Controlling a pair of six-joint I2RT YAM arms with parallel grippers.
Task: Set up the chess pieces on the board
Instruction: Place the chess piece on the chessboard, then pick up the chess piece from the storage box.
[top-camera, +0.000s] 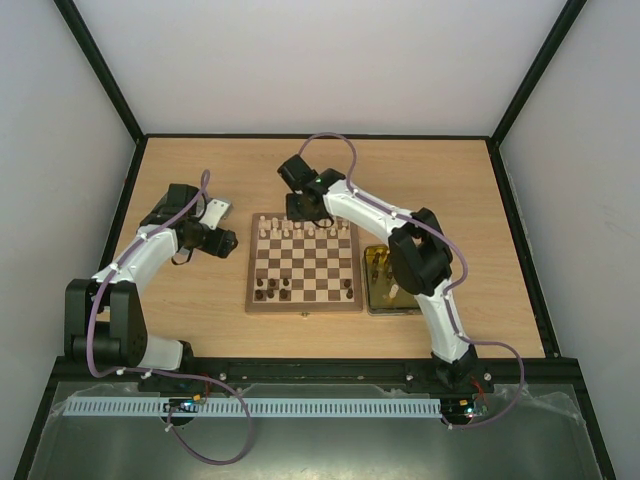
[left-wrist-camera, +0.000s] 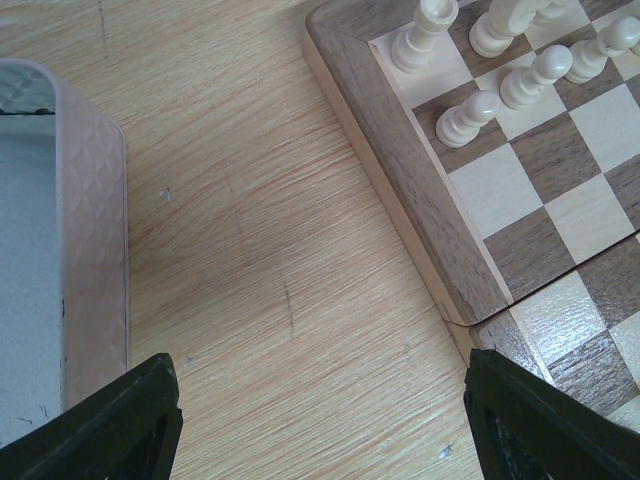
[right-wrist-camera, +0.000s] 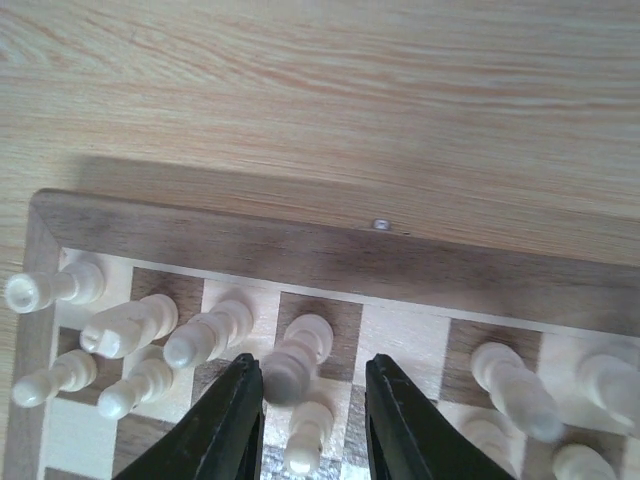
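right claw (right-wrist-camera: 315, 370) parted near board (right-wrist-camera: 300, 250) rim | left claw (left-wrist-camera: 320, 362) wide

Seen from above, the right arm (top-camera: 360, 205) hid part of the far rim of the board (top-camera: 290, 307) and the right side of the yellow-lined tin (top-camera: 374, 275). The chess pieces (top-camera: 300, 232) were too small in that view to tell by kind. The left wrist view cut off the tin lid (left-wrist-camera: 95, 230) at its left edge. In the right wrist view a blurred cream piece (right-wrist-camera: 292, 368) stood between the fingers of the right gripper (right-wrist-camera: 314, 375); whether they touched could not be told.
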